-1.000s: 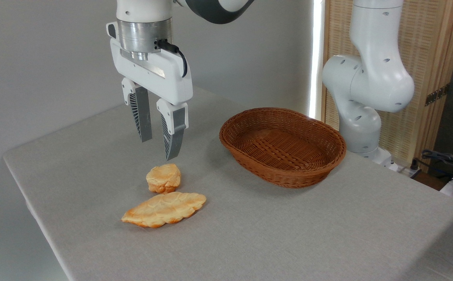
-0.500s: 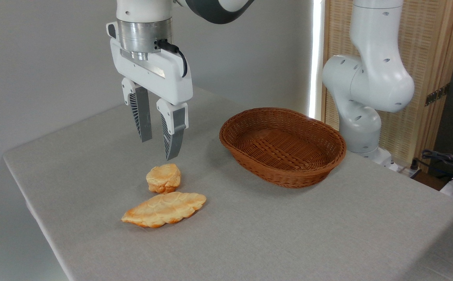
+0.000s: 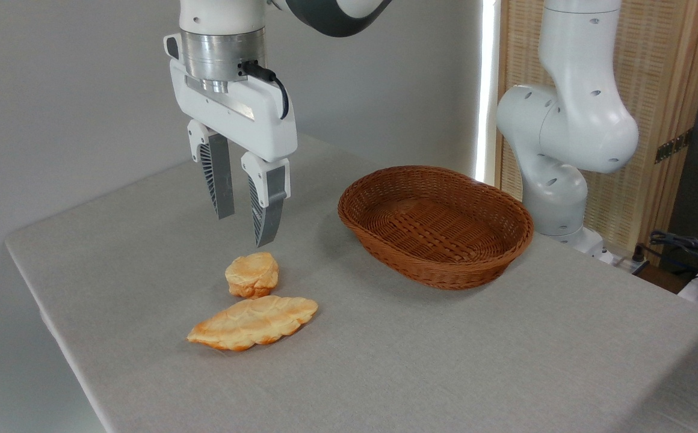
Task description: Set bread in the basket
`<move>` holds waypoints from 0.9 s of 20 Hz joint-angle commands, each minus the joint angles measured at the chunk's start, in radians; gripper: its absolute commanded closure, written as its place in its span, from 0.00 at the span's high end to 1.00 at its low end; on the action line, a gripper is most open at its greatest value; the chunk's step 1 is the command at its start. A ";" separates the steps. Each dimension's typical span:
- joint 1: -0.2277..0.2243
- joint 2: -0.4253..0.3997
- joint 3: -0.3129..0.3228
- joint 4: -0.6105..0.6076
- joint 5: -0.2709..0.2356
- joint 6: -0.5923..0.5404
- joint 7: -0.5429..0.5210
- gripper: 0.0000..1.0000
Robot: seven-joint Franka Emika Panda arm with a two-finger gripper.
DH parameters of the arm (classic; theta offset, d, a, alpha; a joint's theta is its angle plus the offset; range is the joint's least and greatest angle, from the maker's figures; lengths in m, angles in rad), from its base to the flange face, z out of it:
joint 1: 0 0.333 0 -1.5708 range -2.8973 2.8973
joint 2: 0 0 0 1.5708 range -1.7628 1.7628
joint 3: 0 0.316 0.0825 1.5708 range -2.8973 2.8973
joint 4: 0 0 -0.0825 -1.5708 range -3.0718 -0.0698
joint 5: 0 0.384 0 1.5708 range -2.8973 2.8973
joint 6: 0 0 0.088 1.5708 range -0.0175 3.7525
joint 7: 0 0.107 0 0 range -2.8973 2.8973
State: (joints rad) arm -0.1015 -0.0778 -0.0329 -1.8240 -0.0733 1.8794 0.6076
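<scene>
The bread (image 3: 252, 274), a small chunky golden bun with a pale lumpy top, lies on the grey table left of centre. My gripper (image 3: 243, 231) hangs open well above and slightly behind it, fingers pointing down, with nothing between them. The oval brown wicker basket (image 3: 436, 225) stands to the right of the bun, and nothing lies in it.
A longer, flat, leaf-shaped golden pastry (image 3: 253, 322) lies just in front of the bun, nearly touching it. The arm's white base (image 3: 565, 132) stands behind the basket at the right. The table's left edge (image 3: 48, 319) runs close to the pastries.
</scene>
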 commanded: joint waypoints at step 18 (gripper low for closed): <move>-0.093 0.113 -0.028 -0.030 -0.061 0.004 0.070 1.00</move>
State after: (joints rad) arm -0.1849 0.0283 -0.0701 -1.8383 -0.0803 1.8755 0.6131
